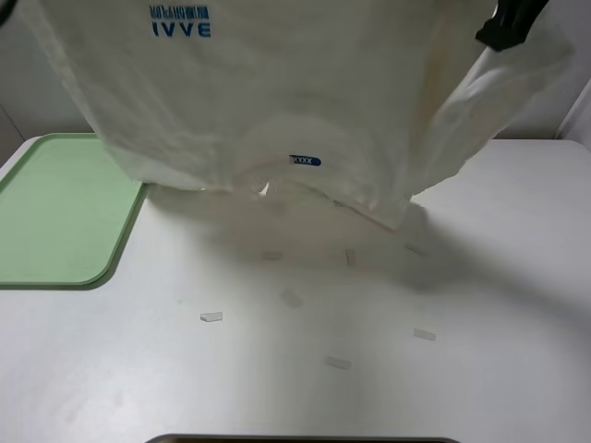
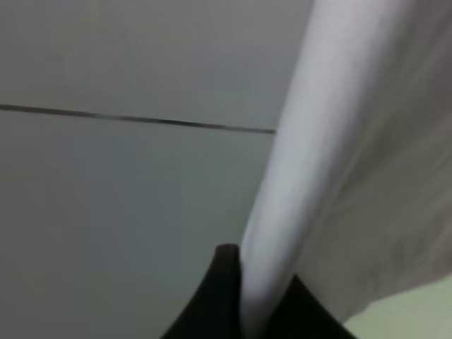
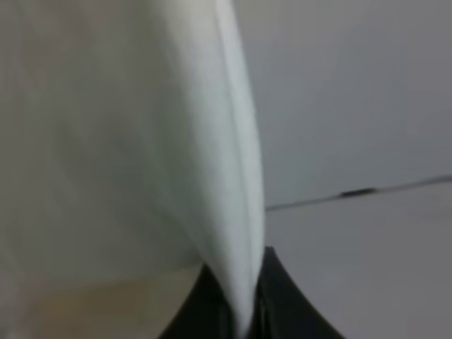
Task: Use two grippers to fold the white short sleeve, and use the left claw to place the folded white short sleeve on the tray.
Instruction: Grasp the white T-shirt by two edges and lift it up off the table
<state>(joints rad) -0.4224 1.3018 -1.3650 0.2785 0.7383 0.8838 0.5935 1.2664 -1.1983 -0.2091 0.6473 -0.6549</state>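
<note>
From my station I judged the job to be in its folding stage, with nothing delivered yet. The white short sleeve (image 1: 277,92) was off the worktop (image 1: 388,397) and hung as a wide sheet over the far edge, spanning from above the tray's far corner across to the right side. Its blue neck label (image 1: 305,161) sat low in the hanging cloth and the blue print (image 1: 181,28) was high up. The lowest corner drooped toward the worktop right of the middle, and I could not tell whether it touched. The left gripper (image 2: 244,289) was clamped on a bunched edge of the shirt, the fabric rising out from between its closed jaws in its wrist view. The right gripper (image 3: 240,304) was likewise pinched tight on a fold of the same cloth, and in the high view I saw it as a black shape (image 1: 506,23) at the upper right holding that side up. The tray (image 1: 55,212) lay at the left edge of the worktop toward the far-left corner, and the part I could see carried nothing. A few small tape scraps (image 1: 211,317) were scattered over the middle and near part of the worktop. Whether any fold had been made I could not read from the hanging cloth. By my reckoning what remained was laying the shirt down, folding it to a size that fits the tray, and then a one-handed carry by the left gripper to the tray.
</note>
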